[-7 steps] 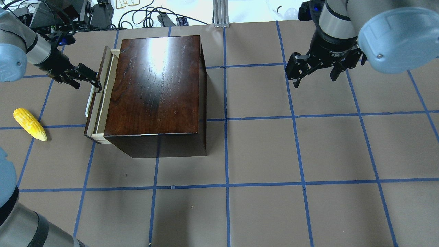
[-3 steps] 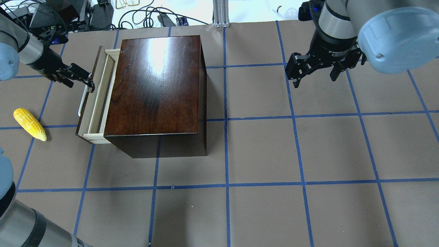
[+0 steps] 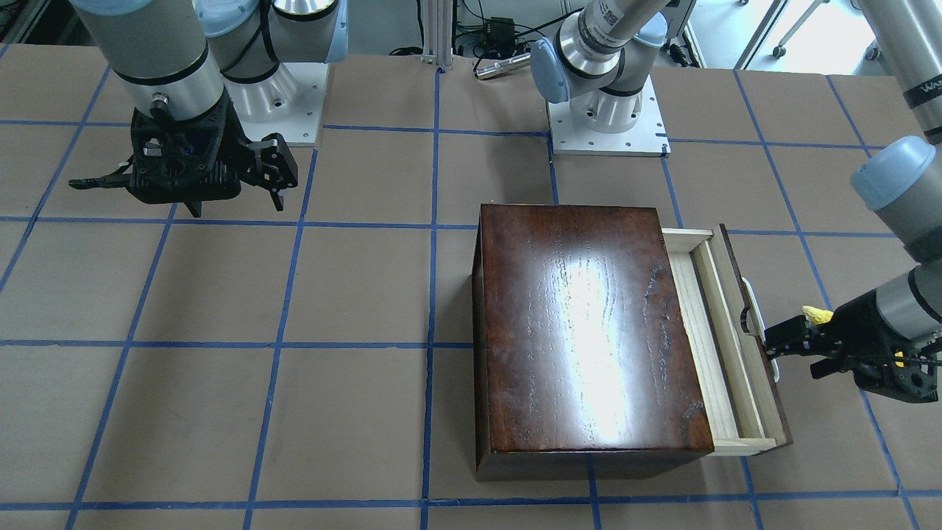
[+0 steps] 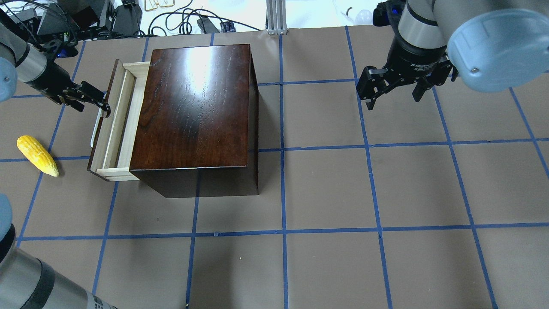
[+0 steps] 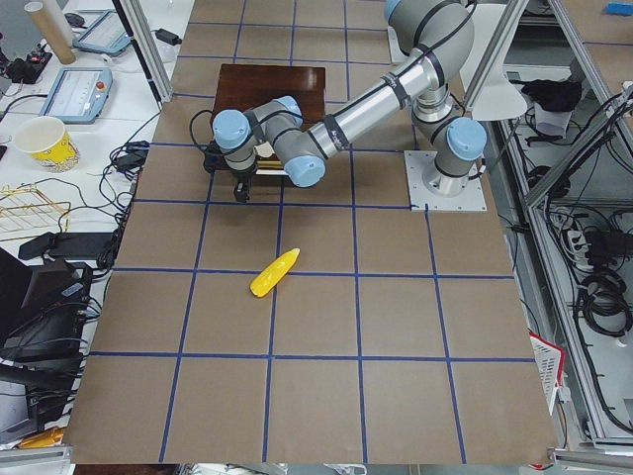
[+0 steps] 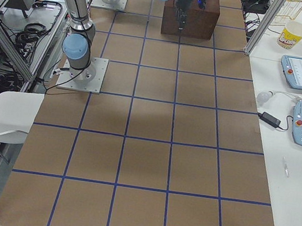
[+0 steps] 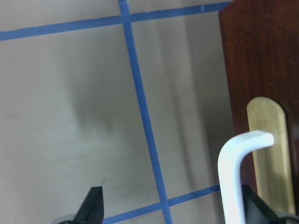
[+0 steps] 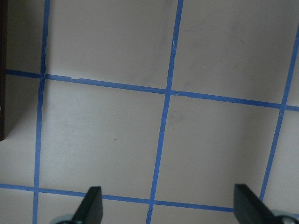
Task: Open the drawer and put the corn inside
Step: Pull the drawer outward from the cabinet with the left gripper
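The dark-brown box (image 4: 197,107) stands left of centre, but right of centre in the front view (image 3: 581,331). Its drawer (image 4: 113,124) is partly pulled out to the left, and the pale tray (image 3: 725,331) shows empty. My left gripper (image 4: 101,105) is at the white loop handle (image 4: 93,133). In the left wrist view its fingers (image 7: 93,205) stand wide apart, with the handle (image 7: 233,177) between them close to the right finger. The corn (image 4: 37,155) lies on the table left of the drawer, apart from it. My right gripper (image 4: 394,96) is open and empty at the far right.
The brown table covering (image 4: 326,193) has a blue tape grid. Cables and equipment (image 4: 128,17) lie beyond the far edge. The corn also shows in the left side view (image 5: 275,272), on the mat in front of the left arm.
The drawer has slid further out of the box to the left, and my left gripper has moved left with its handle. The corn and my right arm have not moved.
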Motion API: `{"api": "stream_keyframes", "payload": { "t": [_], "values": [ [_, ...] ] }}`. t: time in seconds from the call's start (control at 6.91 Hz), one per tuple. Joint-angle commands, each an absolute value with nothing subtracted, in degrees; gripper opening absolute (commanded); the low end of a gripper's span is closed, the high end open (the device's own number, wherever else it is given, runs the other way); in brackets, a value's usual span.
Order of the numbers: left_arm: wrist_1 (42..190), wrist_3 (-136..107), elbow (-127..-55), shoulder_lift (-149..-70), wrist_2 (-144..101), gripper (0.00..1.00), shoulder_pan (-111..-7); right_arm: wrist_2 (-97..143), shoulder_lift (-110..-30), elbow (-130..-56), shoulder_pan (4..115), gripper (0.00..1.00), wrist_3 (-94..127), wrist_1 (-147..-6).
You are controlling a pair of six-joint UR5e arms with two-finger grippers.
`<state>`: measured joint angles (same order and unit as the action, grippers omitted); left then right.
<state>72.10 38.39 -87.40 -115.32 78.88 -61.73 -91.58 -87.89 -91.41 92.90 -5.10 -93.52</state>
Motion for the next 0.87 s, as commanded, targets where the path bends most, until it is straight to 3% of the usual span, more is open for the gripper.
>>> {"api": "stream_keyframes", "payload": {
  "t": [0.0, 0.72],
  "values": [
    [72.5, 38.5, -86.6, -115.8, 79.3, 1.00, -61.1, -91.6, -87.9, -91.5, 92.7, 1.00, -5.1, -93.5],
    [72.7, 43.1, -85.3, -116.4, 79.3, 1.00, -58.9, -91.6, -87.9, -91.4, 92.9, 1.00, -5.1, -93.5]
  ]
}}
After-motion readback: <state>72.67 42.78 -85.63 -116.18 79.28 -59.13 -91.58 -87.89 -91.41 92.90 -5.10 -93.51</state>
